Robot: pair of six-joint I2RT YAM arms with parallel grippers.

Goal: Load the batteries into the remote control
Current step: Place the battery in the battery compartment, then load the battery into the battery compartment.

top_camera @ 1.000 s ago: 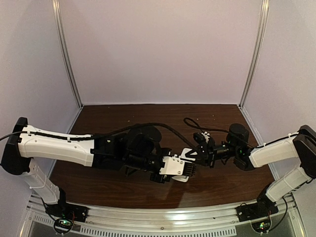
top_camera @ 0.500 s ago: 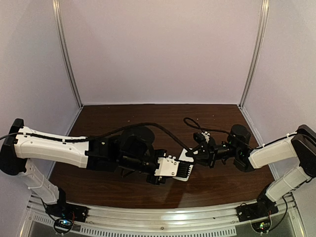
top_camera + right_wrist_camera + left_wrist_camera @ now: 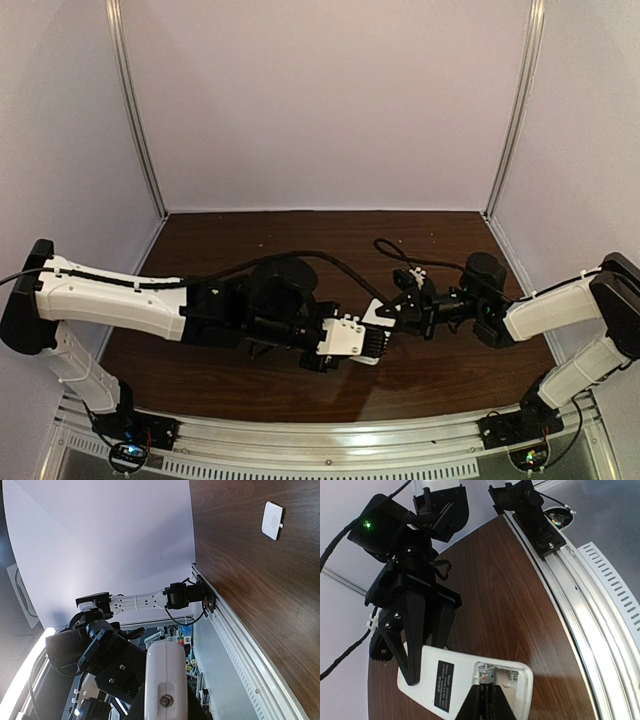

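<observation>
The remote control hangs above the table with its plain white back and black label facing the left wrist camera. My right gripper is shut on its far end. In the right wrist view the remote control appears end-on between that gripper's fingers. A silvery battery sits in the open recess at the tips of my left gripper, which is nearly shut. Beside it, a slot with a bare spring shows. From above, the left gripper and right gripper meet at the remote control.
A small white square cover piece lies on the brown table. The aluminium rail runs along the table's near edge. White walls close in the back and both sides.
My left arm has shifted slightly, its gripper staying at the remote's recess. The right gripper and the remote have barely moved.
</observation>
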